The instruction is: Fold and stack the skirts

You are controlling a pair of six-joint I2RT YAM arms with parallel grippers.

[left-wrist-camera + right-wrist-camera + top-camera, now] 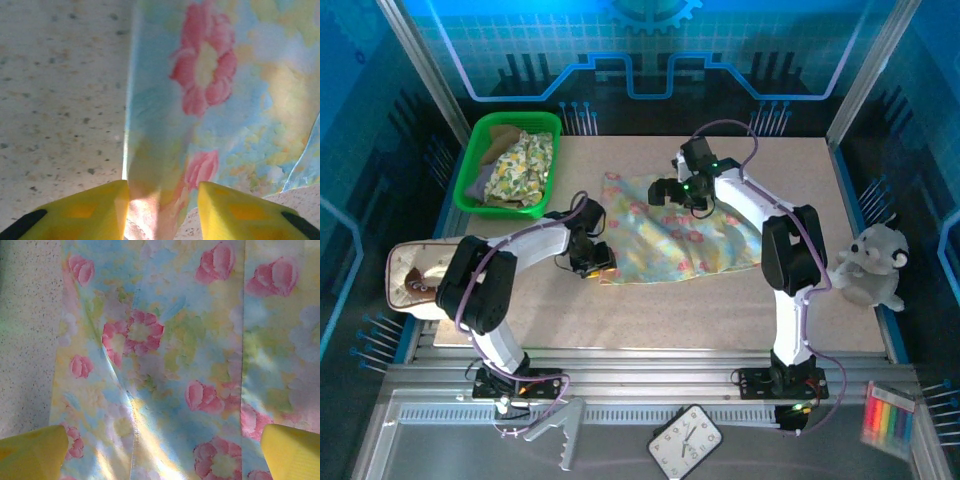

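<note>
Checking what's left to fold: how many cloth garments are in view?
4 clearly: a pastel floral skirt spread on the table, and a yellow floral-print cloth, an olive-tan cloth and a grey-purple cloth bunched in the green plastic basket. More may be buried underneath.

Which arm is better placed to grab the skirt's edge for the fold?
Likely left: the left gripper straddles the raised edge of the skirt; the right gripper hovers open above flat cloth.

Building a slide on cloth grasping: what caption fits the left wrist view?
Left gripper straddling a raised edge fold of the floral skirt on the speckled table.
</note>
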